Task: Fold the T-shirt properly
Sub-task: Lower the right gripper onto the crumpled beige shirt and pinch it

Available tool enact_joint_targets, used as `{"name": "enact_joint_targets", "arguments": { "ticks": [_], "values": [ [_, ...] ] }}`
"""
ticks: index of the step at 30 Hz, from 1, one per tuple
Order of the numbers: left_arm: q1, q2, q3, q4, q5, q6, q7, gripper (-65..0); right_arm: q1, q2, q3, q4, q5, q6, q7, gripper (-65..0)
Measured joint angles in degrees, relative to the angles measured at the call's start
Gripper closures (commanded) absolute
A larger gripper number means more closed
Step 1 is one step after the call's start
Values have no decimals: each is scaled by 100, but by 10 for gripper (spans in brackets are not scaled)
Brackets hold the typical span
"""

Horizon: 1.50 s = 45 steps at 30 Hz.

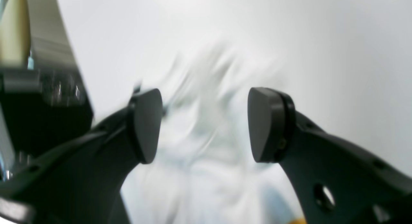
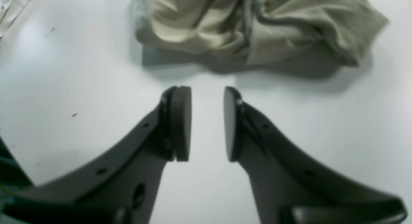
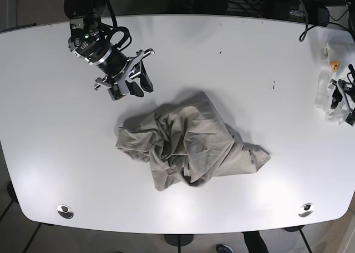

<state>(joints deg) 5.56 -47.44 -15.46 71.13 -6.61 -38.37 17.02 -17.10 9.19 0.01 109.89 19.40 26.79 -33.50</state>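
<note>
Shirt [image 3: 188, 145] crumpled mid-table, folding not begun; both claws released, right gripper [image 3: 136, 81] near it must grab an edge.

We see the beige T-shirt [image 3: 188, 145] lying crumpled in a loose heap near the middle of the white bench [image 3: 222, 53], unfolded.

A white worktop [image 3: 222, 53] with rounded corners fills the base view, glossy under overhead light and marked with a few small dark specks. Two round metal fittings [image 3: 65, 211] sit near its front corners. Dark cables [image 3: 288, 3] run along the far edge. Grey floor [image 3: 11, 225] shows below.
</note>
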Motion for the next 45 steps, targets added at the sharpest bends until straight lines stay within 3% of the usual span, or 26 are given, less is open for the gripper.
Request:
{"name": "enact_joint_targets", "arguments": {
  "ticks": [5,12,18,22,24,25,26,28,30,38,42,45],
  "values": [
    [343,929,-811,1504,31,31,584,-385,-216,2,2,0,-2,0,-9,-159],
    [509,2664,-861,3471,35,15,1381,-385,-219,15,0,66,-4,0,0,-163],
    [619,4087,-855,3770,63,61,1462,-388,203,20,4,66,-4,0,-52,-166],
    [605,4603,-848,3786,675,81,1464,-389,616,188,4,48,-7,-26,-61,-166],
    [579,4743,-835,3788,774,79,1467,-389,879,184,-11,-114,-7,-22,-22,-184],
    [557,4741,-837,3788,798,79,1464,-389,1021,166,-28,-240,-7,-17,-35,-222],
    [540,4723,-846,3788,811,83,1464,-389,1266,153,-39,-481,-4,-9,-39,-311],
    [555,4747,-857,3788,835,85,1469,-389,1644,144,-39,-879,-7,-4,-61,-419],
    [562,4916,-876,3788,863,85,1467,-389,2059,144,-48,-1314,-11,-11,-74,-474],
    [577,4964,-870,3783,984,83,1469,-389,4251,96,-1252,-3801,33,17,-153,-484],
    [590,4964,-872,3545,984,81,1471,-386,5652,-326,-1425,-6039,-4,-22,-122,-487],
    [579,4964,-866,3493,979,83,1464,-386,6161,-625,-1427,-6937,4,17,-125,-487]
  ]
}}
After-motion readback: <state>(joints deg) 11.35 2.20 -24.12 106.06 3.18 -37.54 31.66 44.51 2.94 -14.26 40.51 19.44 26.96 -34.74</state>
